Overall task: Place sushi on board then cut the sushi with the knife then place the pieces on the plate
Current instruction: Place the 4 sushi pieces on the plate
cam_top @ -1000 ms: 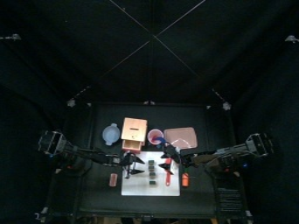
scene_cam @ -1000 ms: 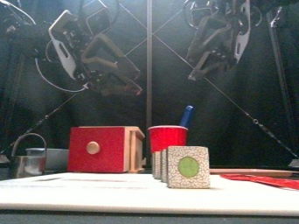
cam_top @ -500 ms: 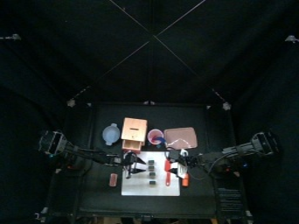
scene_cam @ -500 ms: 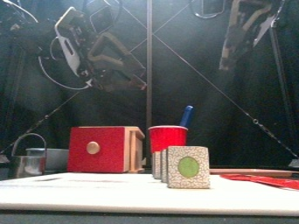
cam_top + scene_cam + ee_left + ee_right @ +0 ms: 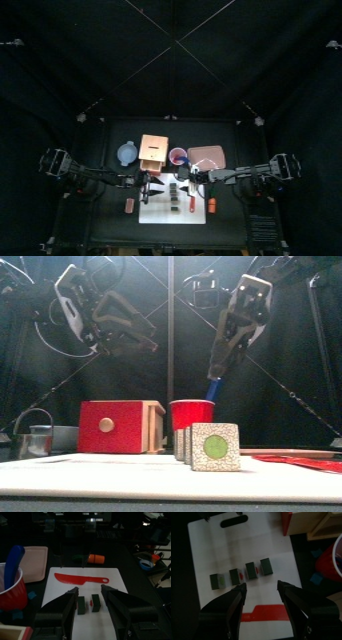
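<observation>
Sushi blocks (image 5: 250, 569) on the white cutting board (image 5: 224, 542), both claws released
We see four blocks in a row mid-board, the red knife (image 5: 77, 578) beside them; left gripper (image 5: 89, 592) and right gripper (image 5: 260, 586) hang above the board.

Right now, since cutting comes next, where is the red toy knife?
Top view: the red toy knife lies flat on the white cutting board's right side, beside the row of dark green sushi pieces.

Sushi pieces (image 5: 251, 568) lie on board (image 5: 218, 547), knife (image 5: 77, 578) apparently right.
</observation>
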Tool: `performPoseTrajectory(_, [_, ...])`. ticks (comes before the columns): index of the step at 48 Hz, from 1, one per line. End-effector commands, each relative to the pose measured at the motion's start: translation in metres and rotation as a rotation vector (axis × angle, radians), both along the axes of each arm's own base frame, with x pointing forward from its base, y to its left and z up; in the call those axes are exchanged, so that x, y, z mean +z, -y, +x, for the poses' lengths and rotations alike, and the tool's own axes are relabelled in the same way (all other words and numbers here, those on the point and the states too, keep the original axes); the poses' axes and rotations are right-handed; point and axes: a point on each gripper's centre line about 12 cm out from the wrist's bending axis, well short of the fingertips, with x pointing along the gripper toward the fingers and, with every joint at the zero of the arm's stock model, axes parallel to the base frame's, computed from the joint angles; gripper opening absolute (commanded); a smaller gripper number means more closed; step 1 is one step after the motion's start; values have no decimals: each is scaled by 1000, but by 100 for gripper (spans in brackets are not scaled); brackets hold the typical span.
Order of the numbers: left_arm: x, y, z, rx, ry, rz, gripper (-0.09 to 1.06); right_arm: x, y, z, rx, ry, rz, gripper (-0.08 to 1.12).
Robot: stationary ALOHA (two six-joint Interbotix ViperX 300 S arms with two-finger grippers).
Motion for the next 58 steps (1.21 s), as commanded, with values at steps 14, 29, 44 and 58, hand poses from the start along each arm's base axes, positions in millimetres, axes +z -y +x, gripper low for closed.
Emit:
performPoseTrajectory(14, [14,-11,-23,55,117,-33,80,-22,9,42,11,-12,-46,87])
performPoseTrajectory(29, [7,-14,-28,87,96,-59,80,-37,19,61,17,-37,-88,86])
performPoseTrajectory(44, [7,-14,-28,86,98,-57,80,-46,22,61,10,-64,-86,86])
performPoseTrajectory(58, [11,-14,-25,88,113,-63,80,-61,21,56,7,-100,-76,86])
